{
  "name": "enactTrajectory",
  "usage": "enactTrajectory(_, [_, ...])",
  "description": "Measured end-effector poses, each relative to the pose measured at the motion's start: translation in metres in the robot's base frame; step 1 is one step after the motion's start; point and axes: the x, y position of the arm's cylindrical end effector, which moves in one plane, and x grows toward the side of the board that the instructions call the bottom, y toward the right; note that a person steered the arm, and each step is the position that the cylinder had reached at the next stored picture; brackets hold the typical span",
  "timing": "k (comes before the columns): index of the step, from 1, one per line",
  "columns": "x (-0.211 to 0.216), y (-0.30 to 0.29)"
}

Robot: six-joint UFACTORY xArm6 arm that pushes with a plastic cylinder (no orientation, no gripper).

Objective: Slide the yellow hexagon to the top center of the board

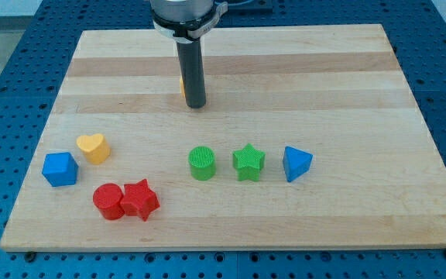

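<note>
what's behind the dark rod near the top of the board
A thin yellow sliver shows at the rod's left edge, just above my tip. It is probably the yellow hexagon, but the rod covers nearly all of it, so its shape cannot be seen.

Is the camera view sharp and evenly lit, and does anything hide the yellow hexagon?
Camera view: sharp, with soft even light; faint glare on the board; short soft shadows under the blocks. The rod hides most of the yellow hexagon, with only a sliver at its left edge; my tip rests beside it.
</note>
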Motion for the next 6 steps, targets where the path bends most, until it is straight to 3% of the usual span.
enactTrajectory(1, [-0.003,-0.03])
enactTrajectory(3, [-0.077,0.032])
enactTrajectory(4, [-0.088,0.056])
enactTrajectory(5, [-0.09,0.002])
enactTrajectory(6, [-0.101,-0.002])
